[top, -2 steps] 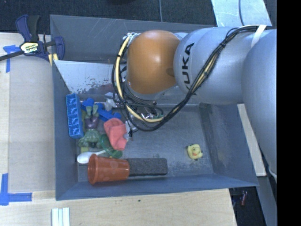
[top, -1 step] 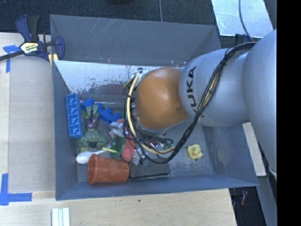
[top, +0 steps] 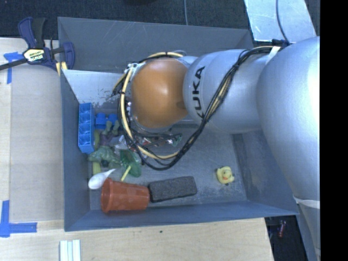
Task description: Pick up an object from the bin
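With the tool (top: 144,140), open or closed I cannot tell, over the heap of green toys (top: 117,157) beside the blue rack (top: 85,128) at the left of the bin (top: 163,37), it should probably settle on one piece, clear of the rack, then lift straight up.

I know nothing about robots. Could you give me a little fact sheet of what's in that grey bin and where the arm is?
bin: grey bin
arm: silver arm with orange cover, reaching in from the right, over the bin's left half
under the arm: heap of small green and blue bits
left side: blue studded block
front: red-orange cup on its side, dark grey sponge beside it, white spoon-like piece
right floor: small yellow toy, alone
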Robot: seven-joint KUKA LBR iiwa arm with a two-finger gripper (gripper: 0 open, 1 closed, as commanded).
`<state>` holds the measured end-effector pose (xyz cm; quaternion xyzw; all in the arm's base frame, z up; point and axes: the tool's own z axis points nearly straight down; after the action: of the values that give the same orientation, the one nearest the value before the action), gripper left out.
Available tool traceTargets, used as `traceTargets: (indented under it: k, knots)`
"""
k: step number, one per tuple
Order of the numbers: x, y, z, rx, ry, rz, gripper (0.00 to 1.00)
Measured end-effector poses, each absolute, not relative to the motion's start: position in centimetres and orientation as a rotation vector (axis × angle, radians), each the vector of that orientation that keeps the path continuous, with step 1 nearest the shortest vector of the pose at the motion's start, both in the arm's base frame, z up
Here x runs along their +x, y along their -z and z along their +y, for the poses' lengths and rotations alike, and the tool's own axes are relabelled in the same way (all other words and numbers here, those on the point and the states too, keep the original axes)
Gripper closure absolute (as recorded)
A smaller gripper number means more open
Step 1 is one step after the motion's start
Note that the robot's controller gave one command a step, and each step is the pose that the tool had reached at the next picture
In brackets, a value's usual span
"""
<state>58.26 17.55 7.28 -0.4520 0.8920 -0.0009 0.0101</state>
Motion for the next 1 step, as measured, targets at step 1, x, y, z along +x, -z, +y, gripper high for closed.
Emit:
traceTargets:
  k: [1]
  knots:
    - [58.26,-7.3,17.55,-1.41,0.003,2.785,1.0]
